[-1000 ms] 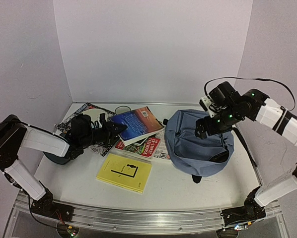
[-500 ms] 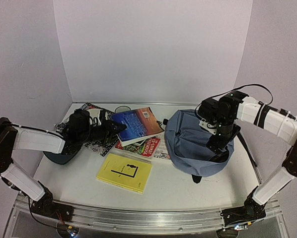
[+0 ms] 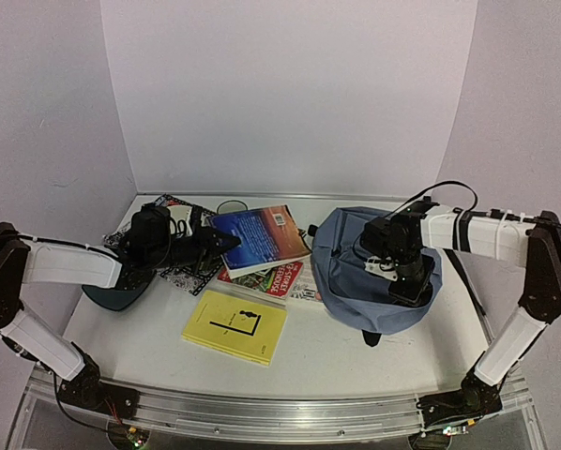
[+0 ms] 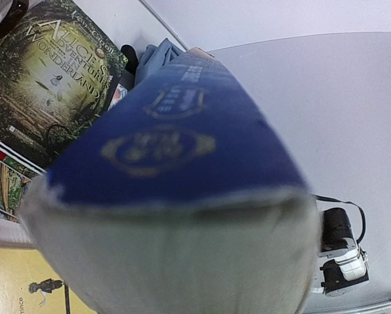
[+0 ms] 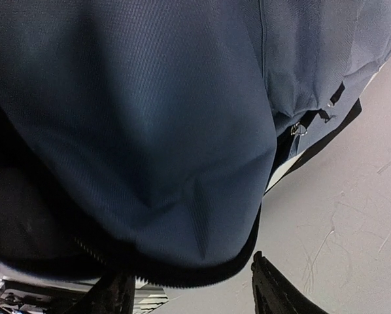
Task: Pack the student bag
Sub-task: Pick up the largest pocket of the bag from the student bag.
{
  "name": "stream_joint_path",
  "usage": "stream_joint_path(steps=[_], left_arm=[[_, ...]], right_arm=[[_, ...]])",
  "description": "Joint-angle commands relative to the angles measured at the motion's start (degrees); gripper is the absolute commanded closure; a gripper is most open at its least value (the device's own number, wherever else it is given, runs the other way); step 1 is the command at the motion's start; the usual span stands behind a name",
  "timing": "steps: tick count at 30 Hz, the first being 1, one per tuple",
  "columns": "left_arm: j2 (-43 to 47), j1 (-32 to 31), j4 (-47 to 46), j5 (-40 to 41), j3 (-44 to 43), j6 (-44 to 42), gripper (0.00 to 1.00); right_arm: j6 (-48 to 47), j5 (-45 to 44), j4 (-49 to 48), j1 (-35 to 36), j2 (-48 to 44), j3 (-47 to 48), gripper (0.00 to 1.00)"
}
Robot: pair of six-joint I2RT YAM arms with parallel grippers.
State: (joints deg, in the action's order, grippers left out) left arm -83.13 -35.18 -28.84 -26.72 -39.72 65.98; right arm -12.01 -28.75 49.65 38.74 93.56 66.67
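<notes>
The student bag point(image 3: 360, 262), blue-grey and soft, lies at the right of the table, its dark opening facing the near right. My right gripper point(image 3: 409, 289) is down at that opening. In the right wrist view its fingers point(image 5: 269, 291) stand apart, and the bag's zippered rim point(image 5: 182, 271) hangs between and just above them, ungripped. My left gripper point(image 3: 222, 246) is shut on the near left edge of a blue book point(image 3: 262, 236), held a little off the pile. That book's spine point(image 4: 176, 124) and pages fill the left wrist view and hide the fingers.
A yellow book point(image 3: 235, 326) lies in front of the pile. A red-covered book point(image 3: 279, 277) and a black-and-white patterned one point(image 3: 182, 272) lie under the blue book. A dark teal tray point(image 3: 112, 296) sits at the left. An Alice in Wonderland book point(image 4: 48, 85) shows beneath.
My right arm has swung from above the bag down to its front opening, and its jaws have started narrowing round the rim. My left arm has kept the blue book nearly still.
</notes>
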Motion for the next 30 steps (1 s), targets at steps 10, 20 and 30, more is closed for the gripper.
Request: stream_joint_path(steps=[10, 20, 30], left_arm=[[3.6, 0.3, -10.7, -4.5, -7.3, -1.7, 1.00], [2.7, 0.3, -10.2, -6.9, -8.9, -1.9, 1.00], [3.0, 0.2, -9.9, -10.2, -10.3, -1.1, 1.00]], right_arm=[[-4.6, 2.9, -6.9, -0.4, 3.9, -0.1, 0.76], [8.6, 3.4, -9.8, -0.6, -4.4, 8.9, 1.00], [33.4, -2.6, -14.5, -0.5, -13.3, 13.4, 1.00]])
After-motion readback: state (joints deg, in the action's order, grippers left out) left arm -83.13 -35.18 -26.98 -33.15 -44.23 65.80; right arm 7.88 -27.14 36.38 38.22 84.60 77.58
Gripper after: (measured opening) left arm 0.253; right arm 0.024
